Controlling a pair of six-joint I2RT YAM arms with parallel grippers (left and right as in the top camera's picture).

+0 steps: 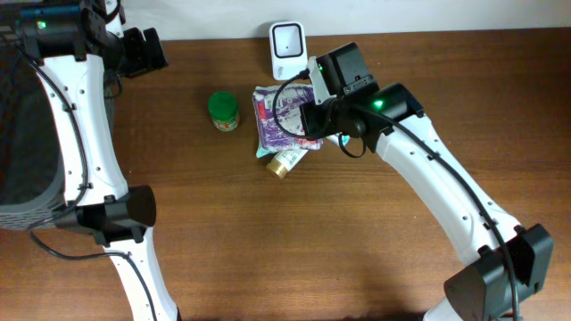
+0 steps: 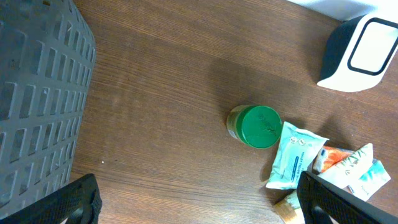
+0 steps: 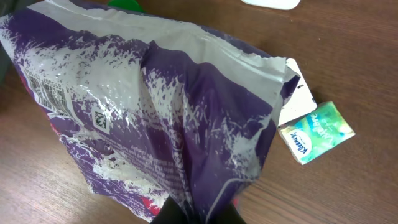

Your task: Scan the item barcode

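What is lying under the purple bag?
From under the purple bag the flat end of a white tube pokes out at one corner, with a teal tissue packet beside it. Another teal packet and an orange packet also lie beneath the bag.

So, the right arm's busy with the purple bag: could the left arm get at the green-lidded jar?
Probably yes: the left gripper is open, and bare table lies between it and the jar.

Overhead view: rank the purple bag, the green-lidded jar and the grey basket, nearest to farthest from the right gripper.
1. Purple bag, pinched in the right gripper, mid-table.
2. Green-lidded jar, to the bag's left in the picture.
3. Grey basket, at the picture's far left edge.
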